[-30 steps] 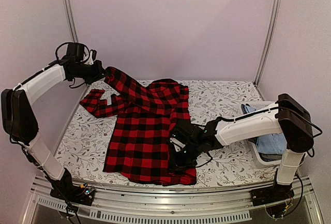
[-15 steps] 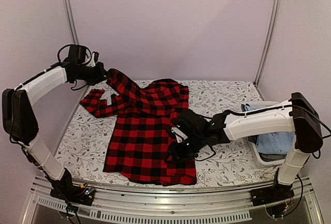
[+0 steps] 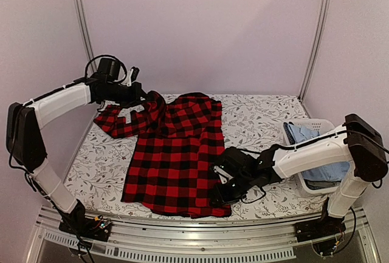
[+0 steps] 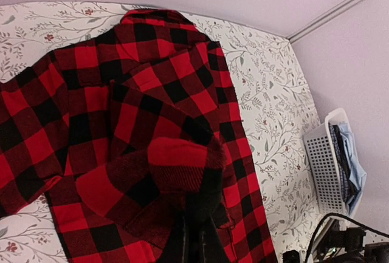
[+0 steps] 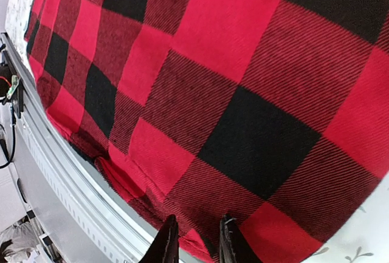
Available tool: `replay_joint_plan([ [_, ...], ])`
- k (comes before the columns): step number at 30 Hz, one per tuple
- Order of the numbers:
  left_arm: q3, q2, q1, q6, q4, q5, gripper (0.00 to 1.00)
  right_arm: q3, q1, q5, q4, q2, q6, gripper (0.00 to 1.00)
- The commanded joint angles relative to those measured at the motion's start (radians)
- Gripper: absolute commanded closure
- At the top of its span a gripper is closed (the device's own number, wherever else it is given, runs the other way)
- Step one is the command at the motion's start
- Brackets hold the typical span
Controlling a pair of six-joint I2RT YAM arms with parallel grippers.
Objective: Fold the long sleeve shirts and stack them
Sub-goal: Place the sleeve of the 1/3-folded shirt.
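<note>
A red-and-black check long sleeve shirt (image 3: 173, 153) lies flat on the flowered table, collar at the back. My left gripper (image 3: 143, 96) is shut on the end of its right sleeve and holds it raised over the shirt's upper left. In the left wrist view the sleeve cloth (image 4: 179, 166) bunches over the closed fingers (image 4: 196, 239), above the shirt's body. My right gripper (image 3: 221, 194) rests low on the shirt's near right corner. In the right wrist view its fingers (image 5: 168, 243) stand slightly apart over flat check cloth (image 5: 243, 111) near the hem, gripping nothing that I can see.
A white basket (image 3: 323, 125) with blue clothes (image 3: 304, 136) stands at the right edge; it also shows in the left wrist view (image 4: 323, 169). The table's metal front rail (image 3: 182, 235) runs just below the shirt's hem. Walls close the back and sides.
My left gripper has carried the sleeve right and inward, over the shirt's shoulder. My right gripper has moved right and nearer, from the shirt's right edge to its near right corner.
</note>
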Motion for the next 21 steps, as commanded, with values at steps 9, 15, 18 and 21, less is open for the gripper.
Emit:
replay_joint_plan([
  [9,-0.073,0.039,-0.245,0.056,0.002,0.04,1.0,-0.001,0.013,0.093,-0.01,-0.08,0.023,0.7],
  [15,-0.082,0.111,-0.378,0.064,-0.014,0.031,1.0,0.004,-0.088,0.297,-0.094,-0.222,0.023,0.56],
  [18,-0.062,0.162,-0.435,0.072,-0.04,0.013,1.0,-0.008,-0.163,0.319,-0.09,-0.271,0.006,0.51],
  [21,-0.034,0.209,-0.483,0.077,-0.069,0.003,1.0,-0.005,-0.216,0.321,-0.091,-0.28,-0.024,0.5],
])
